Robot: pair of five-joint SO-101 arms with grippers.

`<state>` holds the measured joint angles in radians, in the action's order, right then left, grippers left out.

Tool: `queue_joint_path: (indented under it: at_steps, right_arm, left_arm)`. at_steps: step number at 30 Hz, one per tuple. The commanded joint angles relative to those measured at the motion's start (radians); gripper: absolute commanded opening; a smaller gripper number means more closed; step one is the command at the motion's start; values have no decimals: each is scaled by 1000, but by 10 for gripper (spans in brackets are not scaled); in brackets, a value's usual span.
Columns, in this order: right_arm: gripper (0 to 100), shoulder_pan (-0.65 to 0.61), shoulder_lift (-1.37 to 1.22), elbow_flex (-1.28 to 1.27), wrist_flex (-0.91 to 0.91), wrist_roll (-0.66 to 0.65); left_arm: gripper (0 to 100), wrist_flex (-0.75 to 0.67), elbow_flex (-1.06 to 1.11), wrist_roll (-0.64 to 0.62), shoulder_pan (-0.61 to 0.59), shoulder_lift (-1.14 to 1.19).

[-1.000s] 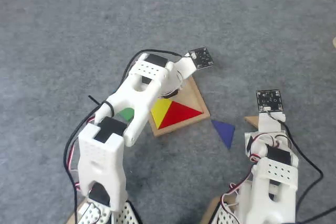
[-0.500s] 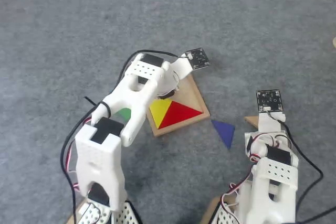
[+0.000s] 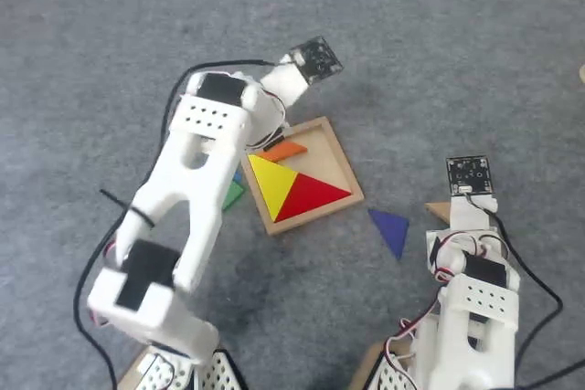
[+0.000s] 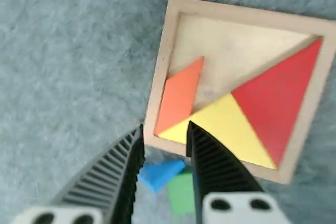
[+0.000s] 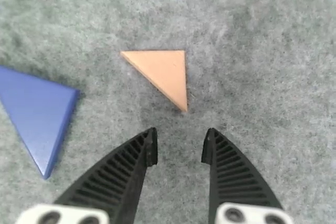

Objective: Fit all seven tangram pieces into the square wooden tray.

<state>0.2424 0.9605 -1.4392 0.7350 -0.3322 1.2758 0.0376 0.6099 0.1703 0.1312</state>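
Note:
The square wooden tray [image 3: 347, 173] holds a red triangle [image 3: 315, 194], a yellow triangle [image 3: 270, 184] and an orange parallelogram [image 3: 285, 150] lying against its far left wall. In the left wrist view my left gripper [image 4: 164, 129] hangs open and holds nothing, above the tray's [image 4: 157, 77] corner by the orange piece [image 4: 181, 95]. A light blue piece [image 4: 160, 172] and a green piece [image 4: 181, 192] lie on the carpet just outside that corner. My right gripper [image 5: 180, 135] is open, just short of a tan triangle [image 5: 165, 74]; a dark blue triangle [image 5: 37, 111] lies beside it.
The grey carpet covers the whole table. In the high view the dark blue triangle [image 3: 391, 228] lies between the tray and the right arm, and the tan triangle [image 3: 439, 212] sits by that arm. The left arm's body partly covers the green piece [image 3: 234, 195].
The left arm has risen above the tray's corner. The tray's far left part, hidden before, now shows with the orange piece in it. The right arm has kept still.

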Motion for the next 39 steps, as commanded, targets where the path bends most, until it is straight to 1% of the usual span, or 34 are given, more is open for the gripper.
queue_joint_path:
  at_steps: [1, 3, 4, 7, 9, 11, 13, 16, 20, 24, 29, 32, 35, 37, 39]
  right_arm:
    - [154, -5, 21, 8, -16, -2]
    - [154, -5, 18, 9, -13, -6]
    - [154, -5, 16, 9, -13, -23]
    - [154, -5, 15, 9, -12, -43]
    - [155, -5, 15, 18, 8, -44]
    - [155, -5, 15, 61, 58, -66]
    - [155, -13, 15, 137, 139, -84]
    - [155, -62, 15, 292, 285, -117]
    - [155, -142, 13, 488, 426, -144]
    - [155, -174, -65, 609, 498, -158]
    - [155, -177, -344, 741, 526, -169]
    - [156, -177, -530, 832, 590, -106]
    - [160, -134, -633, 868, 556, -63]
    - [197, -108, -641, 847, 506, -64]
    - [245, -110, -641, 813, 476, -78]
  left_arm:
    - [130, 81, -10, -222, -17, -161]
    - [130, 74, 22, -321, -32, -226]
    - [130, 38, 65, -358, -34, -273]
    - [130, -137, 308, -465, -29, -457]
    - [131, -252, 489, -520, -49, -583]
    - [133, -305, 631, -514, -104, -683]
    - [133, -295, 710, -511, -187, -726]
    - [134, -295, 794, -523, -334, -721]
    - [134, -324, 839, -542, -445, -692]
    - [135, -333, 845, -658, -453, -664]
    - [135, -400, 869, -677, -456, -634]
    - [135, -410, 868, -677, -460, -620]
    - [135, -410, 865, -677, -460, -618]
    - [135, -410, 865, -674, -460, -618]
    - [135, -410, 865, -674, -460, -617]
